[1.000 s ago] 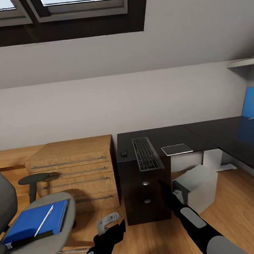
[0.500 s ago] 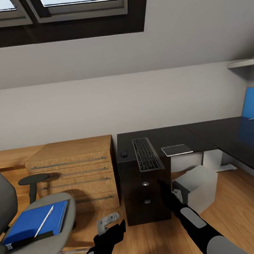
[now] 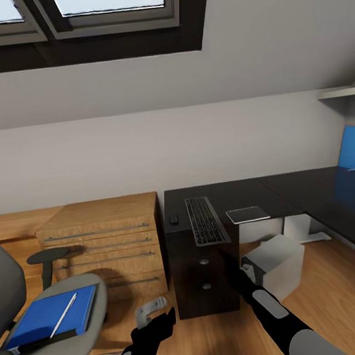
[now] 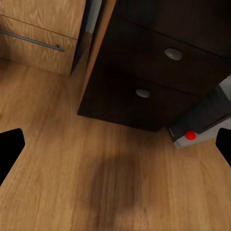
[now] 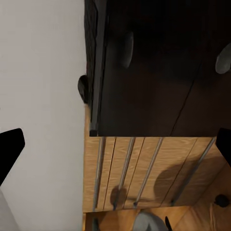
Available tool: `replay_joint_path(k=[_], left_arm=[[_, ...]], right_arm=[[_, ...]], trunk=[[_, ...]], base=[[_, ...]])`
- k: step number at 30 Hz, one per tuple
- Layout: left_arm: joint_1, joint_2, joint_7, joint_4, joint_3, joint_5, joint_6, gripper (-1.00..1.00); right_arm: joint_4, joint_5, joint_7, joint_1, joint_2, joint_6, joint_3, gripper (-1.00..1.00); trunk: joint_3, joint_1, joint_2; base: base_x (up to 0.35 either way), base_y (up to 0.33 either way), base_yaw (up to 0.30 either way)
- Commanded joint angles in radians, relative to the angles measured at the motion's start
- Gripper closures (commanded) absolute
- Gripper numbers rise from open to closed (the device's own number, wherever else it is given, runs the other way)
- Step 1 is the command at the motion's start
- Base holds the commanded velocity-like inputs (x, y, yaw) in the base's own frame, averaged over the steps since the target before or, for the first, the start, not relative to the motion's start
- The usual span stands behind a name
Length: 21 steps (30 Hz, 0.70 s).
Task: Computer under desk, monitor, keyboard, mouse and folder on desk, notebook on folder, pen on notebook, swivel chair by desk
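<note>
One folder (image 3: 47,318) on swivel chair (image 3: 65,349), beside desk (image 3: 241,191)

— How do the arms sit?
— Both reach forward and low at the bottom of the head view. The left hand (image 3: 153,309) has its grey fingers spread apart, holding nothing.
— And the right hand (image 3: 236,265)?
— Stretched further ahead; its black fingertips (image 5: 10,144) stand wide apart in the wrist view, empty.
</note>
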<state>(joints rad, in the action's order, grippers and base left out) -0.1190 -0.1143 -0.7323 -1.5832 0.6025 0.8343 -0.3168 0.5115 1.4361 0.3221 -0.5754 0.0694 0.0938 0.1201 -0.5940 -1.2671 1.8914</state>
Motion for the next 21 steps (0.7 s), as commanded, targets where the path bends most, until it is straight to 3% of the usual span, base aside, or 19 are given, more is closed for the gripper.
replay_joint_path(k=[1,12,21], left_arm=[[-0.001,-0.001,-0.007,-0.001,0.002,0.005,-0.002,-1.00],[-0.001,-0.001,-0.009,-0.001,0.002,0.005,-0.002,-1.00],[-0.001,-0.001,-0.007,-0.001,0.002,0.006,-0.002,-1.00]], right_arm=[[-0.001,0.010,0.003,-0.001,0.000,0.002,0.002,-1.00],[-0.001,0.009,0.003,-0.001,-0.001,0.002,0.001,-1.00],[-0.002,0.009,0.002,-0.001,-0.002,0.001,-0.001,-1.00]], trunk=[[0.002,0.004,-0.007],[0.037,0.046,-0.084],[0.037,0.046,-0.084]], base=[[0.000,0.000,0.000],[0.000,0.000,0.000],[0.000,0.000,0.000]])
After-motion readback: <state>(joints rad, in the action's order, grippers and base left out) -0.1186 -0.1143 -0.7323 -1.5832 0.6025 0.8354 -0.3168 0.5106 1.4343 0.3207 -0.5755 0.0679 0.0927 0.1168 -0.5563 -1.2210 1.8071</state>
